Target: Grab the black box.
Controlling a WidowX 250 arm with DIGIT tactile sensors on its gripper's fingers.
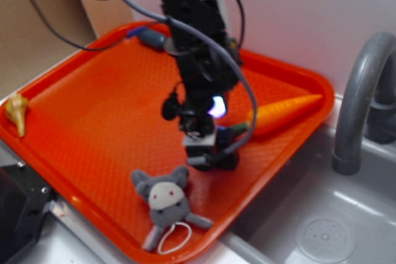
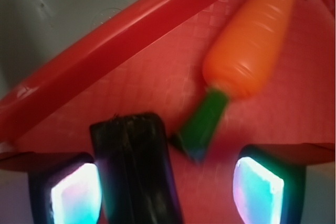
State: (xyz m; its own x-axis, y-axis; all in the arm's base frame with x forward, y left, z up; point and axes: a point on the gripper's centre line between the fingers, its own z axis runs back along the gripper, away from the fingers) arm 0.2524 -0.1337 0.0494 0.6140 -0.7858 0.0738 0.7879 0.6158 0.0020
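Note:
The black box (image 2: 135,171) is a glossy dark block lying on the orange tray (image 2: 105,51). In the wrist view it sits between my fingers, close beside the left pad (image 2: 73,195) and well apart from the right pad (image 2: 260,190). My gripper (image 2: 167,192) is open and lowered around the box. In the exterior view the gripper (image 1: 207,149) hangs low over the tray (image 1: 93,91), and the box (image 1: 228,161) shows only partly under it.
An orange carrot (image 1: 284,112) with a green stem (image 2: 202,124) lies just beyond the box. A grey plush toy (image 1: 166,197) lies near the tray's front edge. A yellow object (image 1: 17,112) sits at the left rim. A grey faucet (image 1: 359,103) and sink (image 1: 328,227) are right.

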